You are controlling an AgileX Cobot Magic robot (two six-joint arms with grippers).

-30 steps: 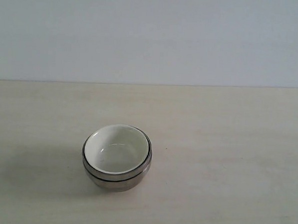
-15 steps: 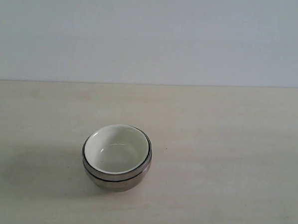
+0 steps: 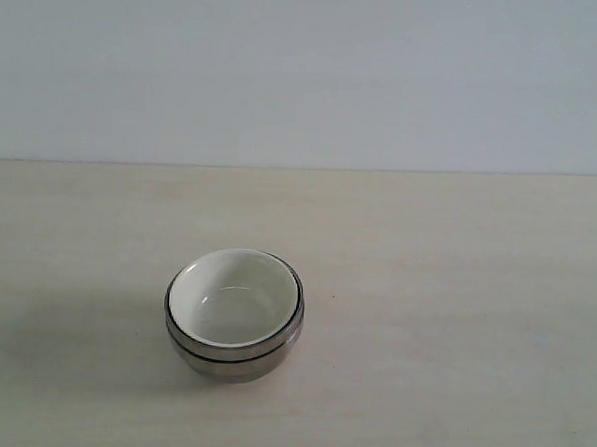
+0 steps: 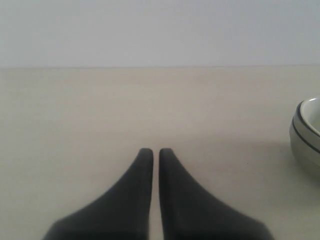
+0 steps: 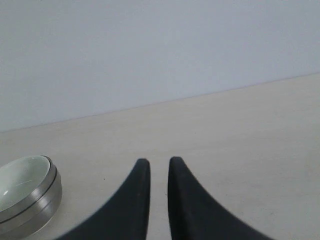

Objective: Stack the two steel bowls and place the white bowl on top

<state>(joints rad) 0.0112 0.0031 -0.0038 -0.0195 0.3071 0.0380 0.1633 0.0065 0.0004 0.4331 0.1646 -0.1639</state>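
**Item 1: bowl stack.** The white bowl point(image 3: 233, 295) sits nested inside the steel bowls point(image 3: 236, 362), open side up. Its cream rim stands just above the metal rims. A dark seam rings the metal wall and marks where one steel bowl sits inside the other. The stack stands upright on the table point(image 3: 455, 292), left of centre and toward the near edge in the exterior view. No arm or gripper touches it.

**Item 2: left gripper point(image 4: 156, 152).** The dark fingers point(image 4: 140, 190) are pressed together with only a hairline slit between the tips, and they grip nothing. It hangs over bare tabletop. The steel bowls point(image 4: 303, 145) and the white bowl point(image 4: 315, 112) show at the edge of its view, well apart from the tips.

**Item 3: right gripper point(image 5: 159, 162).** The jaws are drawn close with a slim gap between them, and nothing is held. The steel bowls point(image 5: 40, 206) and the white bowl point(image 5: 21, 179) lie off to one side, apart from the fingers point(image 5: 135, 200).

**Item 4: surroundings.**
- The tabletop is pale wood grain.
- A plain pale wall point(image 3: 306, 74) stands behind the table.
- A soft shadow point(image 3: 82, 337) lies on the table to the left of the stack.
- A small dark speck point(image 3: 332, 296) sits on the table to the right of the stack.
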